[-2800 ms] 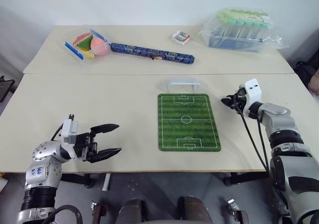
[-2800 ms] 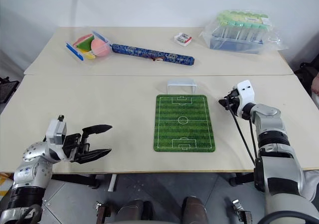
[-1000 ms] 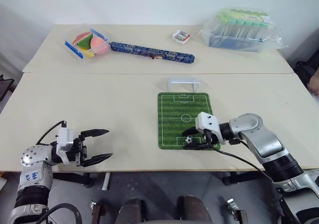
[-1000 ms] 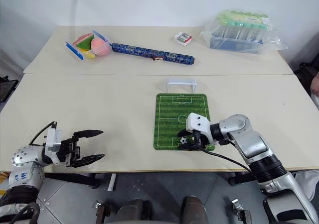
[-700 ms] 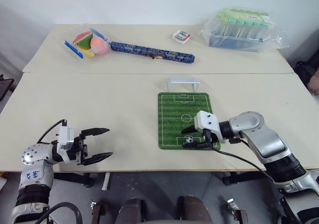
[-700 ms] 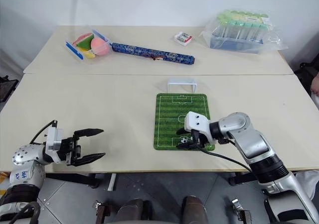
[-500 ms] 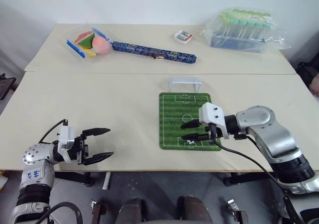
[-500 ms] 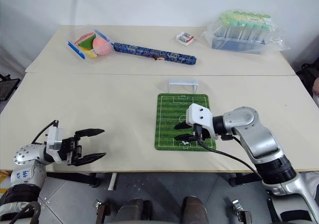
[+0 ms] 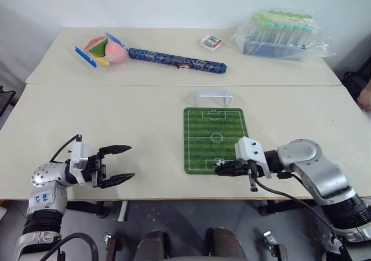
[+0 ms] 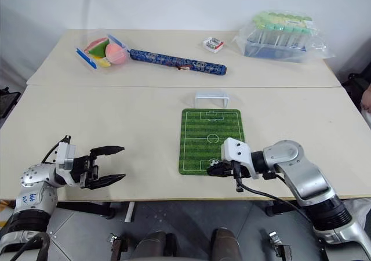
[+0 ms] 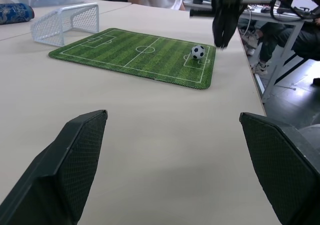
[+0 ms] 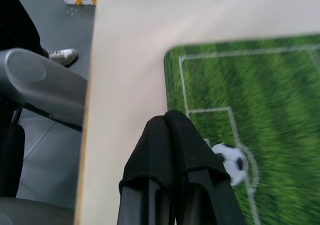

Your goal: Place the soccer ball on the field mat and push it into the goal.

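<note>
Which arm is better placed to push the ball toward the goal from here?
The right. Its end effector is shut, just behind the soccer ball at the near end of the field mat, opposite the goal. The left end effector hangs open, well off the mat.

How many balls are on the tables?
2: the soccer ball on the field mat near the right gripper; a peach-pink ball in the far tray.
</note>
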Controlling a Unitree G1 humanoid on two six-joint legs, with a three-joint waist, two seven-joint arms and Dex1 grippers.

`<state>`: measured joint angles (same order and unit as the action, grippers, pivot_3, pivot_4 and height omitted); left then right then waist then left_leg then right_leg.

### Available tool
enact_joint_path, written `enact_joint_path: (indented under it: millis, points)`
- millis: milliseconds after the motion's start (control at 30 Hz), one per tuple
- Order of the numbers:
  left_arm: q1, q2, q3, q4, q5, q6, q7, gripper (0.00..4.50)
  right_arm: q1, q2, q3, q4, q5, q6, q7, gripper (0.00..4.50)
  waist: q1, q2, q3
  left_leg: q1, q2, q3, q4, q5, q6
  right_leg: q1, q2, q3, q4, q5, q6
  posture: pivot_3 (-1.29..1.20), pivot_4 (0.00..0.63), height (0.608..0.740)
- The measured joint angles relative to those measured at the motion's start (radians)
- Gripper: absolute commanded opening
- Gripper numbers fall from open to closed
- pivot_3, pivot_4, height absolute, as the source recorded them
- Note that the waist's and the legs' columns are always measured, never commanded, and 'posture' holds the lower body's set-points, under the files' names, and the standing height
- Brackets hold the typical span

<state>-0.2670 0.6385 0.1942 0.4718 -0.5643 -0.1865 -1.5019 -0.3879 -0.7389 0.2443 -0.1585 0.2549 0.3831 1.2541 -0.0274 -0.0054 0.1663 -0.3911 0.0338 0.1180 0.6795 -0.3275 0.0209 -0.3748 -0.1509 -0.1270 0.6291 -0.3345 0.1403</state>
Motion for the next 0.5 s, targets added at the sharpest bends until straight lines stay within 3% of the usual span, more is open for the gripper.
enact_joint_path:
  millis: [267, 500]
  points:
    - [-0.005, 0.009, 0.003, 0.01, 0.0, -0.006, 0.0, 4.5, -0.175, 0.066, 0.008, 0.279, -0.094, -0.146, -0.076, 0.07, -0.001, 0.0, 0.0, 0.0, 0.0, 0.0, 0.0, 0.0, 0.0, 0.0, 0.0, 0.0, 0.001, 0.0, 0.0, 0.0, 0.15, 0.74]
    - [-0.044, 0.01, 0.003, 0.027, 0.003, -0.029, 0.0, 4.5, -0.378, 0.102, -0.099, 0.403, -0.11, -0.203, -0.2, 0.07, -0.001, 0.002, 0.003, 0.0, 0.001, -0.001, 0.0, 0.0, 0.0, -0.001, 0.0, -0.001, 0.001, 0.0, 0.0, 0.0, 0.15, 0.74]
